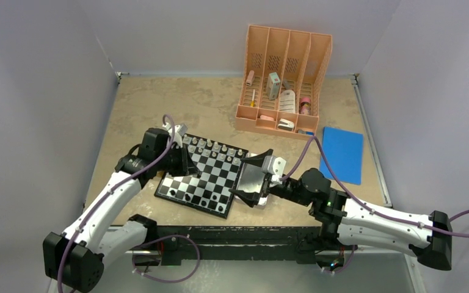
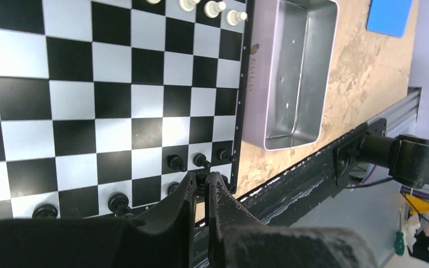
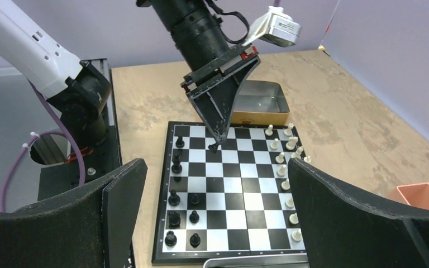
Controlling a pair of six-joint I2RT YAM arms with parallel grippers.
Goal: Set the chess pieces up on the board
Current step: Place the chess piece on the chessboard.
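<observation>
The board [image 1: 210, 183] lies mid-table, angled. Black chess pieces [image 3: 174, 198] stand along its near side, by the arms' bases. White ones [image 3: 285, 184] line the opposite side. My left gripper [image 1: 186, 160] points down over the board's left end, shut on a small black piece [image 3: 214, 147]. That piece shows pinched between the fingertips [image 2: 201, 180] well above the squares near other black pieces [image 2: 174, 162]. My right gripper [image 3: 218, 173] hovers at the board's right edge, its jaws wide open with nothing between them.
A silver tray [image 2: 296, 72] lies against the board's right side, under my right gripper [image 1: 255, 177]. Another tin [image 3: 260, 103] sits beyond the board's left end. A peach organiser [image 1: 284, 79] and a blue pad [image 1: 342, 154] stand at the back right. A black rail [image 1: 238, 235] runs along the near edge.
</observation>
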